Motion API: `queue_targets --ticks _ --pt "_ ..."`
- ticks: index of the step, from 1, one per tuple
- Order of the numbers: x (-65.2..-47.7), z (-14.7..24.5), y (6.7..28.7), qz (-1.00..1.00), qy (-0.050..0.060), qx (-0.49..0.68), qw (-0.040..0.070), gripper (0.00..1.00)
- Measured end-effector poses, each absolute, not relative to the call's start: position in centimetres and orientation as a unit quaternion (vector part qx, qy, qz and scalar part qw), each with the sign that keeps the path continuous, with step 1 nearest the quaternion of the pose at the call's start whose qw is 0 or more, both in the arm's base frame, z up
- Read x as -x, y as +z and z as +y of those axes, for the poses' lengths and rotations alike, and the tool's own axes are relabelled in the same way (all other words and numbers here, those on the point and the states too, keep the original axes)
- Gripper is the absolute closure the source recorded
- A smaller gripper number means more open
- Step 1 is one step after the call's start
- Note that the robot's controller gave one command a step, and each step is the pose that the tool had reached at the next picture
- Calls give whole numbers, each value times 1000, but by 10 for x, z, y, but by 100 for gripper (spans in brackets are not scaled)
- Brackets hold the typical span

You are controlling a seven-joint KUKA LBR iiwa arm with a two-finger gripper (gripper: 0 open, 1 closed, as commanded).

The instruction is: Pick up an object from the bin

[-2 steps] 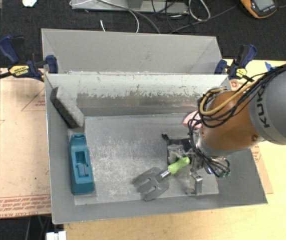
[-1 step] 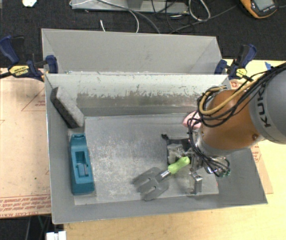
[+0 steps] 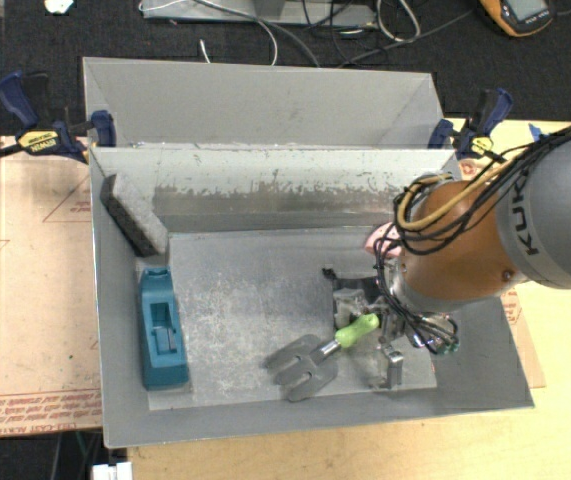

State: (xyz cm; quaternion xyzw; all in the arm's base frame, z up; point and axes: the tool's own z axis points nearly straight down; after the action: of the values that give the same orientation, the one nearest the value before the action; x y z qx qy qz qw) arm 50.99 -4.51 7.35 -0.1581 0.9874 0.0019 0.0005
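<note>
nearest the front edge of the bin (image 3: 245, 278) is a grey forked tool (image 3: 300, 364), kind of like a little salad server. its flat pronged head points near-left and its green handle (image 3: 357, 331) runs off far-right, so the long axis is a diagonal across the near right part of the floor.

the pincer (image 3: 370, 340) sits right at the handle end. its fingers (image 3: 391, 367) look spread open, one just near-right of the handle and the other just far-left of it. so it's straddling the green bit crosswise, not clamped on it as far as i can tell. the tool looks flat on the bin floor, nothing lifted yet.

my guess is the whole thing hinges on that crossing: the handle is basically between the fingers already, so closing and going straight up should do it. the heavy head hangs way off to the near-left though, so it could droop or swivel.

further back on the left is a blue tape-dispenser-looking block (image 3: 162, 330), well apart from the action. beyond that a black bar (image 3: 130, 218) leans in the far left corner. something pink (image 3: 378, 240) peeks out beside the arm's orange cover (image 3: 455, 253) at the far right.
</note>
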Motion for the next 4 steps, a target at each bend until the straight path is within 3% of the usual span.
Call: queue_targets --ticks 1,3,4 --pt "-516 -23 71 955 1 298 3 100" --pt "-516 -22 79 955 1 297 3 100" --pt "-514 -22 119 955 3 296 -1 100"
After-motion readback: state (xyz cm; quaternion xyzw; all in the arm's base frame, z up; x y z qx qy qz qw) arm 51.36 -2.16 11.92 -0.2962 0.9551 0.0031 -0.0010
